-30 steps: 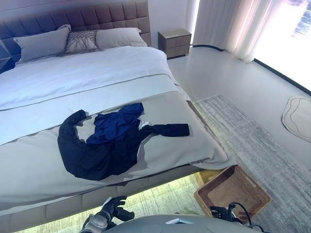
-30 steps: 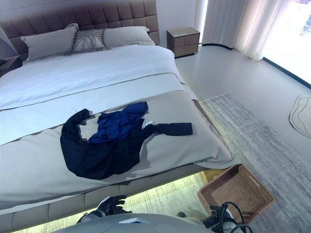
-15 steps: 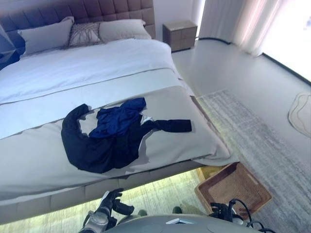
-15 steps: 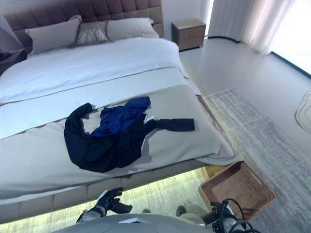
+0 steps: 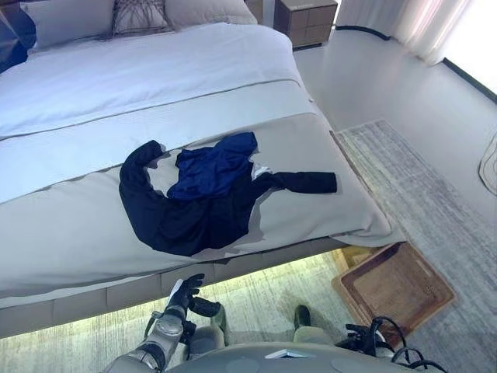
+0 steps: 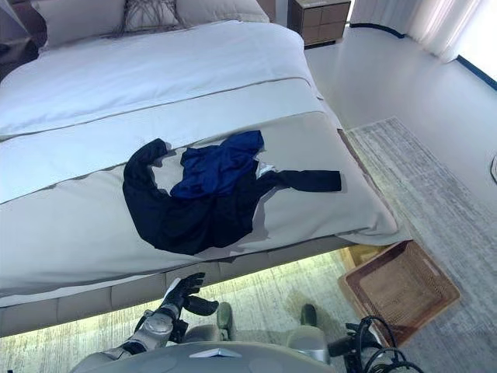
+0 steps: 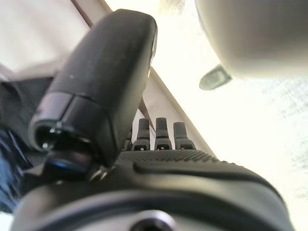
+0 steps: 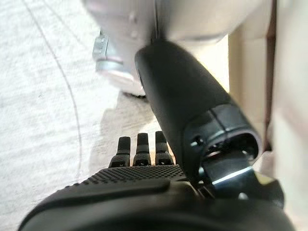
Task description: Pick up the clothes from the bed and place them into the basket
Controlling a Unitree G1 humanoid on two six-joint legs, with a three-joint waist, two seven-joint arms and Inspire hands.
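A black long-sleeved garment (image 5: 194,217) lies spread on the foot of the bed (image 5: 70,233), one sleeve reaching right. A crumpled blue garment (image 5: 213,165) rests on top of it. A brown wicker basket (image 5: 394,284) sits on the floor by the bed's near right corner. My left hand (image 5: 182,297) hangs low in front of the bed's edge, fingers straight and holding nothing. In the right wrist view my right hand (image 8: 144,149) points at the floor with straight fingers, also bare.
A grey rug (image 5: 435,202) covers the floor right of the bed and under the basket. Pillows (image 5: 70,19) and a nightstand (image 5: 309,14) stand at the far end. A lit strip runs under the bed frame (image 5: 264,272).
The whole picture has shifted: the camera moved closer to the bed and tilted down, so clothes and basket sit more to the right. My left hand shows more fully.
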